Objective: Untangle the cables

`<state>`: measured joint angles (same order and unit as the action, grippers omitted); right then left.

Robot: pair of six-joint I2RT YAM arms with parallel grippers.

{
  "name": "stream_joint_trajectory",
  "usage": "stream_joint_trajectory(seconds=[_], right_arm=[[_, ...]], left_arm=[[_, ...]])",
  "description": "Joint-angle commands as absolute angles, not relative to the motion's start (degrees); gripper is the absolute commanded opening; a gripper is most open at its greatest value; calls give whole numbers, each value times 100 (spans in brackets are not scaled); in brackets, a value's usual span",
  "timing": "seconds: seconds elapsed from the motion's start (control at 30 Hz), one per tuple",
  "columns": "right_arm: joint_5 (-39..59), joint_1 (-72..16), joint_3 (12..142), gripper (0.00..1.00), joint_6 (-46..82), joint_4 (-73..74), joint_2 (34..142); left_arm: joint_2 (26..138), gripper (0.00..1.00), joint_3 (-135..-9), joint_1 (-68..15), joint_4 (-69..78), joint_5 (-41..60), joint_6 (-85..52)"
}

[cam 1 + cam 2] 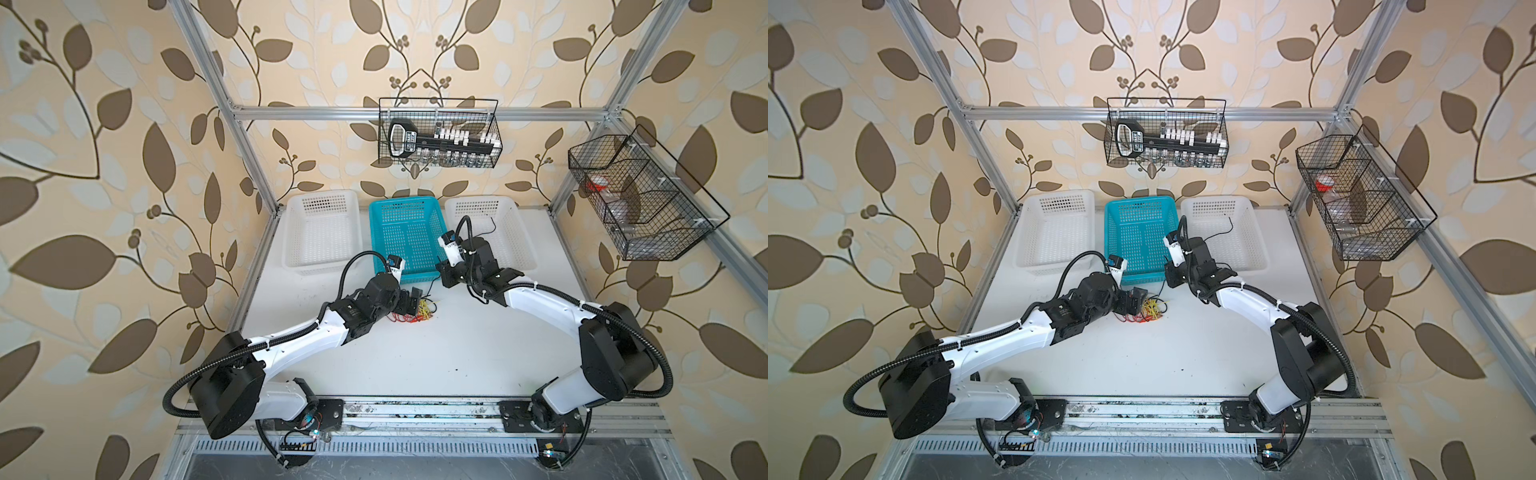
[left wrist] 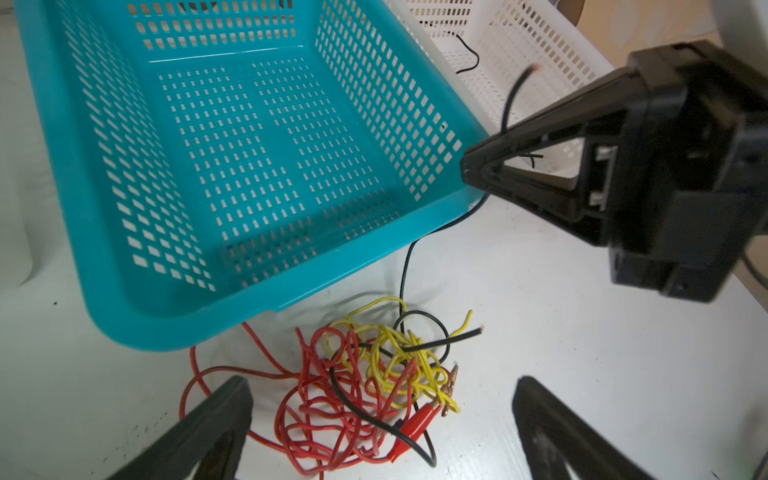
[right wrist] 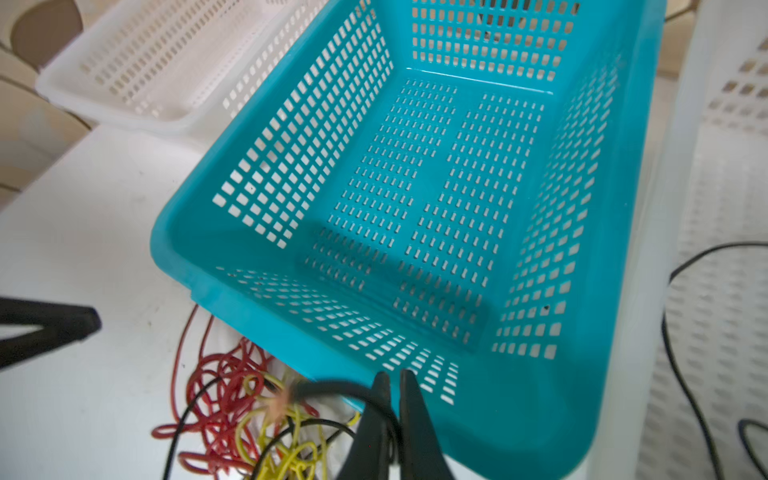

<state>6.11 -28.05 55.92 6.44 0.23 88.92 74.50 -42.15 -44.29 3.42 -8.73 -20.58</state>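
on the white table (image 1: 415, 365), just in front of the teal basket's (image 2: 137, 324) near rim, the cables (image 2: 357, 399) lie in one tangled heap. red loops sit toward the basket's left corner, with yellow loops knotted in beside them and black strands crossing through. red alligator clips lie at the heap's near edge, and one red strand reaches up to the rim. the left gripper (image 2: 380, 384) hangs over this heap with its jaws spread wide, a finger on each side of it, gripping nothing. from the heap a black cable (image 2: 405, 266) curves up toward the basket's near right corner. there the right gripper (image 2: 473, 170), raised off the table, has its fingers pinched together on the cable, whose short bare-tipped end sticks out past them. a white basket stands on each side of the teal one, the left white basket (image 1: 320, 203) and the right white basket (image 1: 478, 205). a second black cable (image 2: 475, 62) lies loose in the right one. beyond the teal basket a black wire rack (image 1: 436, 99) hangs on the wall with a black-and-white item i can't identify. off to the basket's far right hangs a side wire rack (image 1: 590, 158) with something red inside.
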Motion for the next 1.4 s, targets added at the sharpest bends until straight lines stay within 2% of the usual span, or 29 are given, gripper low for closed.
stream_joint_trajectory(seconds=[0.0, 0.4, 0.6, 0.83, 1.03, 1.17, 1.2, 1.27, 1.37], right_arm=[[736, -2838, 5663, 0, 541, 199, 8704], [1802, -2874, 5777, 0, 342, -339, 7156], [2453, -2899, 6283, 0, 395, -688, 6720], [2781, -3074, 6633, 0, 481, -787, 6638], [2948, -3205, 6733, 0, 573, -788, 6631], [3113, -3261, 6720, 0, 707, -682, 6594], [3124, -3277, 6716, 0, 729, -676, 6573], [3105, -3311, 6716, 0, 731, -682, 6532], [2851, -3314, 6663, 0, 720, -705, 6502]], left_arm=[[7275, 99, -4231, -4456, 597, -993, -2089], [7441, 99, -4529, -4467, 809, 347, -1298], [7471, 99, -4629, -4465, 1013, 504, -1188], [7667, 99, -4931, -4470, 1134, 382, -1348], [7841, 95, -5094, -4472, 1421, 367, -1454], [8042, 88, -5262, -4465, 1488, 322, -1496], [8110, 83, -5318, -4468, 1494, 322, -1503], [8200, 69, -5436, -4470, 1431, 379, -1517], [8419, 40, -5592, -4465, 1347, 547, -1560]])
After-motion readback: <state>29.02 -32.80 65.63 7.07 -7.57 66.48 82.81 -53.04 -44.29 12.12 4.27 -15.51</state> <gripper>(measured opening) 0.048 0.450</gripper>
